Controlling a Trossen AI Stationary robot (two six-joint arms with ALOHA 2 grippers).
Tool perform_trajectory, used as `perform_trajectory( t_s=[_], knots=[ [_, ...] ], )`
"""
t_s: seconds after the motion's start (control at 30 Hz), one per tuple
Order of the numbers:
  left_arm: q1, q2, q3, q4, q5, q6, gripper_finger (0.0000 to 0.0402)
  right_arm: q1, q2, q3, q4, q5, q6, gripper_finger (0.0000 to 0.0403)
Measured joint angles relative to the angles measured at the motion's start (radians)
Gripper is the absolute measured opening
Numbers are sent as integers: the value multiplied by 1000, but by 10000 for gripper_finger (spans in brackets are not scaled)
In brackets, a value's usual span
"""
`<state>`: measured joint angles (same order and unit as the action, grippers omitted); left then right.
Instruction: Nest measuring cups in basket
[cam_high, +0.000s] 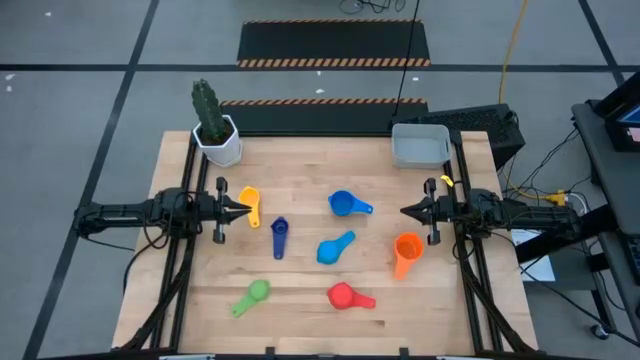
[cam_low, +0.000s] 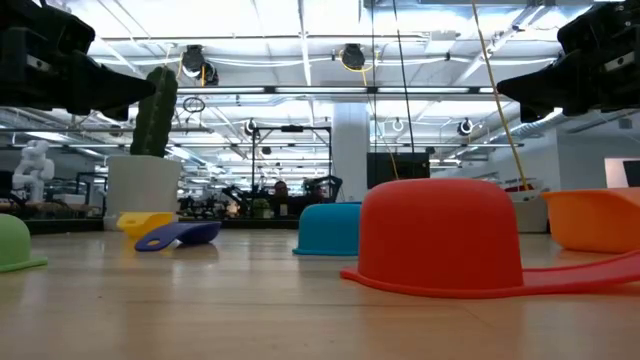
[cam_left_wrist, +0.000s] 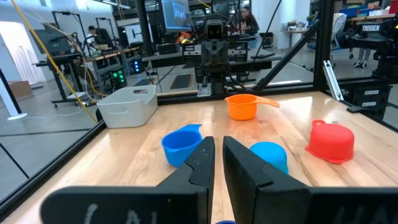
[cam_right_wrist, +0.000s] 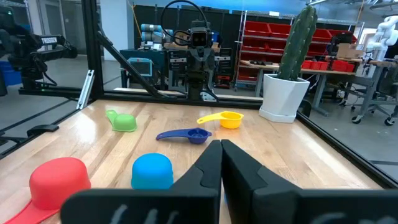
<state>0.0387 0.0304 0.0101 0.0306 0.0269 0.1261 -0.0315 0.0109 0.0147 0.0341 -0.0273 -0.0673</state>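
Note:
Seven measuring cups lie scattered on the table: yellow (cam_high: 250, 203), dark blue (cam_high: 279, 236), an upright medium blue one (cam_high: 347, 205), a light blue one (cam_high: 335, 248) mouth down, orange (cam_high: 406, 250), green (cam_high: 252, 296), and red (cam_high: 347, 296) mouth down. The light grey basket (cam_high: 420, 145) stands at the far right corner, with no cup showing in it. My left gripper (cam_high: 240, 210) hovers shut above the table's left side, its tips next to the yellow cup. My right gripper (cam_high: 405, 211) hovers shut at the right side, just beyond the orange cup. Neither touches anything.
A white hexagonal pot with a cactus (cam_high: 216, 130) stands at the far left corner. The black arm frames run along the left and right table edges. Bare wood shows between the cups in the middle and along the near edge.

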Motion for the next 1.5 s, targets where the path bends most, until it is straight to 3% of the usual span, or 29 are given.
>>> perform_trajectory(
  t_s=[0.37,0.57,0.73,0.87,1.0,1.13,1.3,1.5],
  knots=[
    [0,0,0,0,0,0,37,0,0,0,0,0,0,0],
    [0,0,0,1,-10,211,37,0,0,0,0,0,2,0],
    [0,0,0,2,-10,227,37,0,0,0,1,0,14,0],
    [0,0,0,2,-10,204,37,0,0,0,22,-1,187,0],
    [0,0,0,3,-10,205,37,0,0,0,70,-1,235,0],
    [0,0,0,4,-10,205,37,0,0,1,131,1,387,0],
    [0,0,0,4,-10,209,37,1,11,75,141,0,322,0],
    [0,0,0,4,-10,201,37,0,121,302,90,3,239,0]
  ],
)
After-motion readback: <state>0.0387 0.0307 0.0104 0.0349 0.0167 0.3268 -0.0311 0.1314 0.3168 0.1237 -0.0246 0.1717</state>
